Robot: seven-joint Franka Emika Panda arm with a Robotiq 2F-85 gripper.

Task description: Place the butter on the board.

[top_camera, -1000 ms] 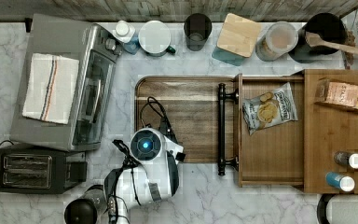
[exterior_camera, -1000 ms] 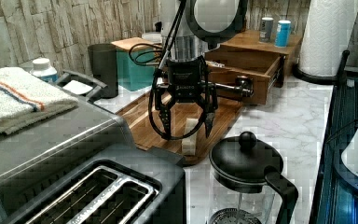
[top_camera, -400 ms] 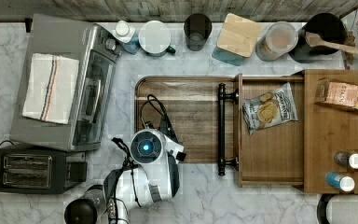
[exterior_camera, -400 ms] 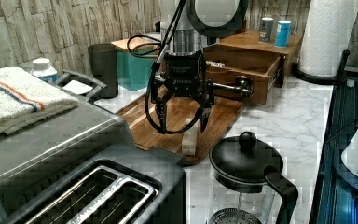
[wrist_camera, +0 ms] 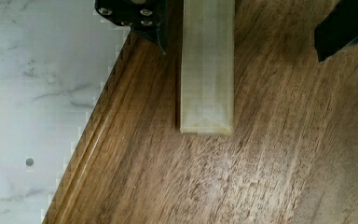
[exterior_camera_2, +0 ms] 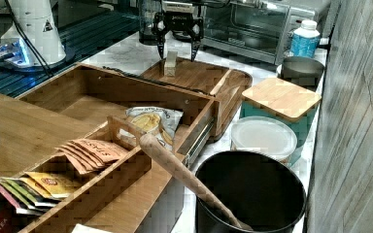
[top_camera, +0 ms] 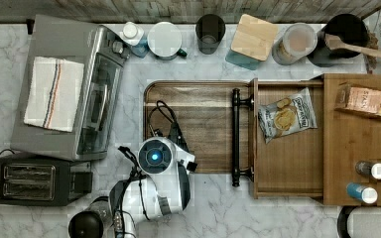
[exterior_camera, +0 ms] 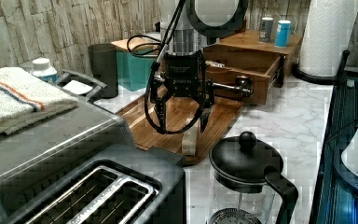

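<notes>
On the large dark brown wooden cutting board [exterior_camera: 223,114], close to its grooved rim beside the white marble counter [exterior_camera: 279,121], lies the pale wrapped stick of butter [exterior_camera: 189,138], flat on its side. Above it hangs the black claw [exterior_camera: 182,122], released, its two fingers [exterior_camera: 161,116] spread wide on either side of the stick and clear of it. At the board's far end sits the lighter wooden drawer [top_camera: 287,163], pulled open, holding a snack bag [top_camera: 285,116].
</notes>
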